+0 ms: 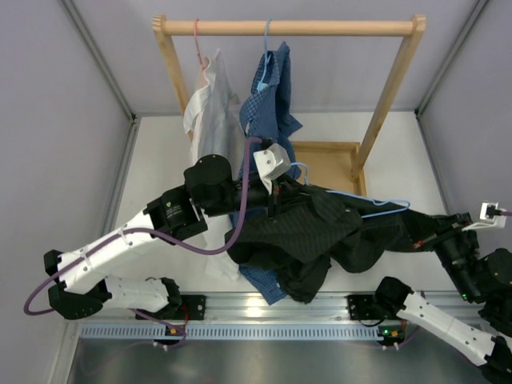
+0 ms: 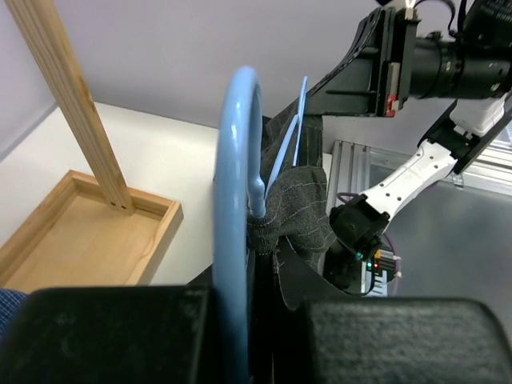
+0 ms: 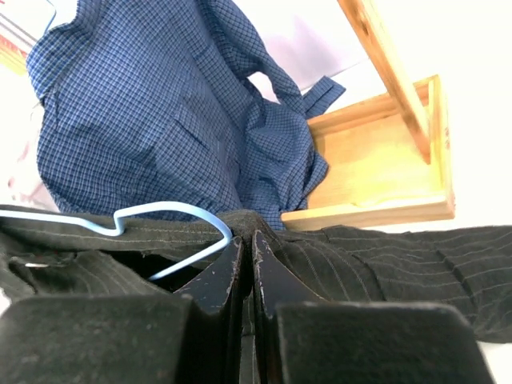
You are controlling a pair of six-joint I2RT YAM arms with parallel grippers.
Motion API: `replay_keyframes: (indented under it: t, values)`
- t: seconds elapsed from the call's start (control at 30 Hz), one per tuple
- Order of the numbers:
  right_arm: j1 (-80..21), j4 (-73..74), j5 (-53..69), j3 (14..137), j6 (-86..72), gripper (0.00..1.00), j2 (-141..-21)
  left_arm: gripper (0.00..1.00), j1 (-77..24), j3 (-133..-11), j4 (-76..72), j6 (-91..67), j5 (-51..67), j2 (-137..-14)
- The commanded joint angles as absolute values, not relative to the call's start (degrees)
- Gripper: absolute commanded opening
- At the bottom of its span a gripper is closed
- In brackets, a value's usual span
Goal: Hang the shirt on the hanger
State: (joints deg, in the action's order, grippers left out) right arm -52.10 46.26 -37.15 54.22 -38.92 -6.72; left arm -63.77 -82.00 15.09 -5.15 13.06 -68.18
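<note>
The hanger [image 2: 240, 160] hook is held, seemingly clamped, by L gripper [image 2: 256, 298] to steady it. The shirt [image 1: 320, 228], draped over it, is pinched at its 3 o'clock end by R gripper [image 3: 247, 250], judged for tugging the shoulder on.

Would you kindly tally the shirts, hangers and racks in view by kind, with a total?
Shirts: 3, namely black shirt, blue checked shirt, white shirt.
Hangers: 3, namely held light-blue hanger, hung light-blue hanger, pink hanger.
Wooden rack: 1.
Total: 7.
</note>
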Motion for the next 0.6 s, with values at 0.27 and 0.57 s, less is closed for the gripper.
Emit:
replay_keyframes:
  t: [0.27,0.57]
  values:
    - [-55.46,52.82,-49.54,69.68,-25.85,0.0,-22.49,0.0,-64.42,-79.98,14.32,2.2,10.2,-68.29]
    - [-56.86,55.11,-55.99,77.68,-19.16,0.0,-27.94,0.0,-64.42,-79.11,20.3,3.08,4.57,-67.5]
